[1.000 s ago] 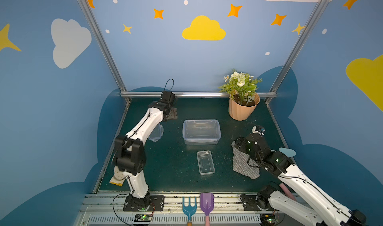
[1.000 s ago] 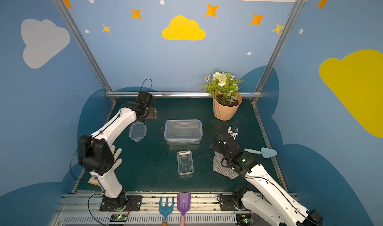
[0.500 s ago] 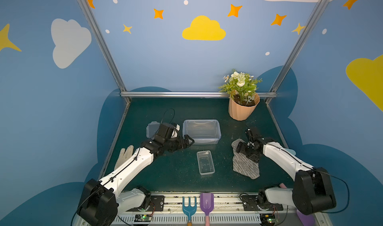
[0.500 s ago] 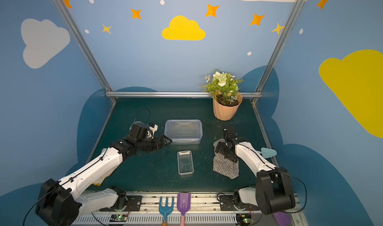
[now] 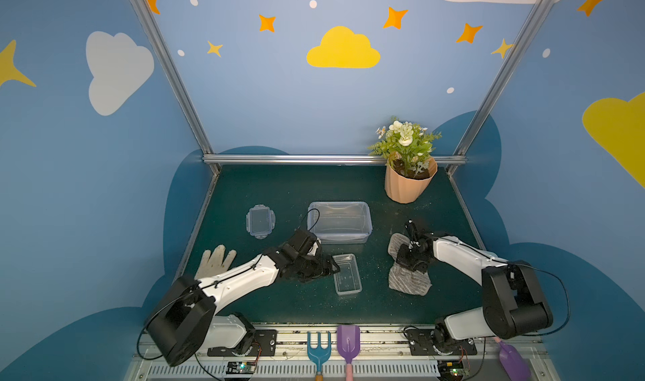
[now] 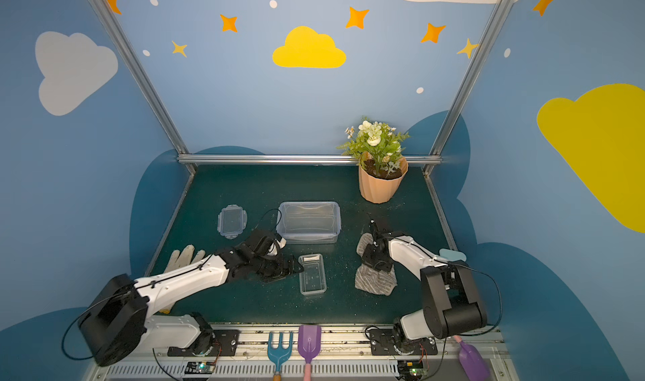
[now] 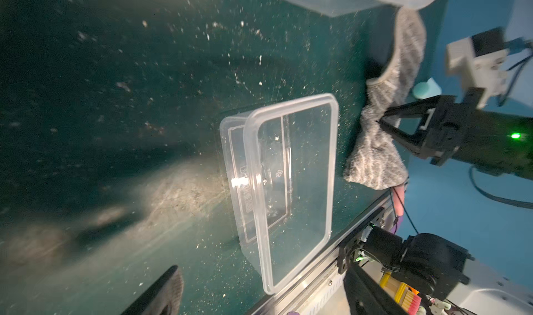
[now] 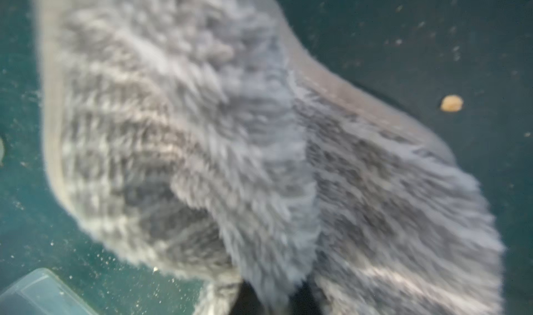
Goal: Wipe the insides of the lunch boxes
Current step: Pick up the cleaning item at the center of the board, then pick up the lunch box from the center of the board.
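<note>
The large clear lunch box [image 5: 339,220] [image 6: 309,220] stands mid-table. In front of it lies the small lunch box [image 5: 346,274] [image 6: 312,274], seen close in the left wrist view [image 7: 288,183]. My left gripper [image 5: 331,265] [image 6: 296,267] reaches low over the mat to that box's left rim, open and holding nothing; both fingers show. The grey striped cloth [image 5: 406,278] [image 6: 375,281] [image 7: 377,149] [image 8: 230,140] lies right of the small box. My right gripper [image 5: 409,261] [image 6: 375,262] [image 8: 274,299] is down on it, shut on a fold.
A clear clip lid [image 5: 260,221] lies at the back left and a pale glove [image 5: 214,262] under my left arm. A flower pot [image 5: 408,183] stands at the back right. A blue rake [image 5: 318,348] and a purple shovel [image 5: 348,342] lie on the front rail. Crumbs dot the mat.
My left arm swung from the back left corner down to the small lunch box. The right gripper settled onto the cloth and shut on it.
</note>
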